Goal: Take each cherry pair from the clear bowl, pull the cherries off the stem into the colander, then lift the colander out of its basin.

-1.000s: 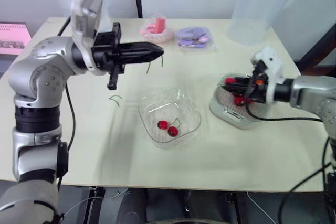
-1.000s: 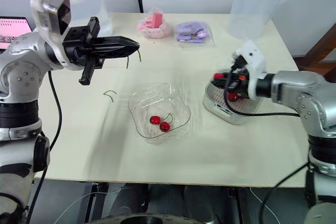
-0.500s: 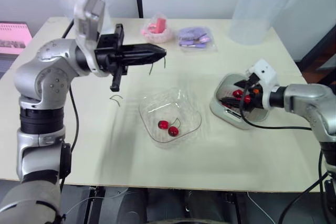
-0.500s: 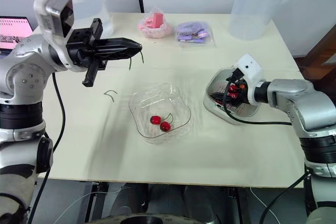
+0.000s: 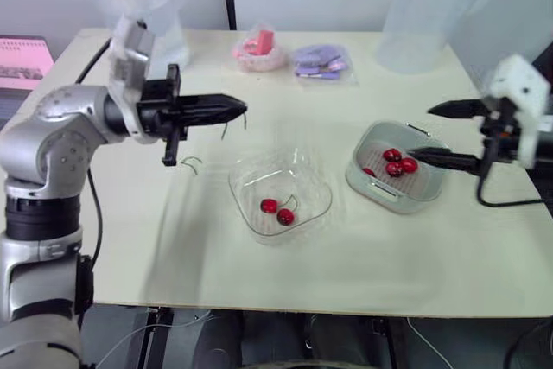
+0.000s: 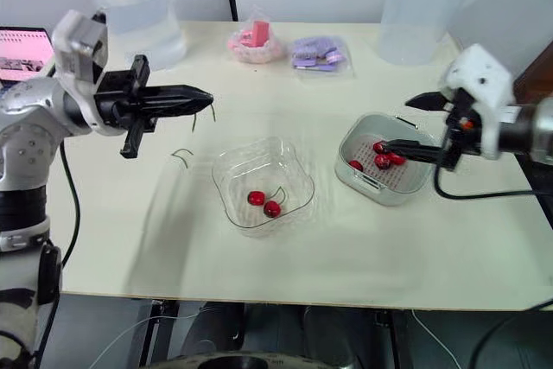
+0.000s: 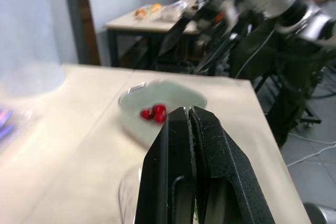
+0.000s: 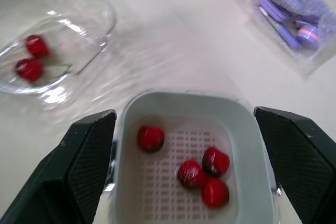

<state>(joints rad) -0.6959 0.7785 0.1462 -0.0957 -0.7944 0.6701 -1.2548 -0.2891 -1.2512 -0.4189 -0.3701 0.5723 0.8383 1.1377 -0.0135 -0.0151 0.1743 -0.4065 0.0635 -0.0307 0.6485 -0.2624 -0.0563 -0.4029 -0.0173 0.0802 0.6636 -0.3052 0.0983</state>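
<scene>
1. Left hand: both black fingers pressed together, with no gap at the tips.
2. Colander stands on the counter beyond the fingertips, mid-frame, with red cherries inside.
3. Clear bowl rim lies beside the fingers, blurred.

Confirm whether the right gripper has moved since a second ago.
Yes. The right gripper has pulled back toward the robot's right, out of the colander where it sat before, and now hangs open.
</scene>
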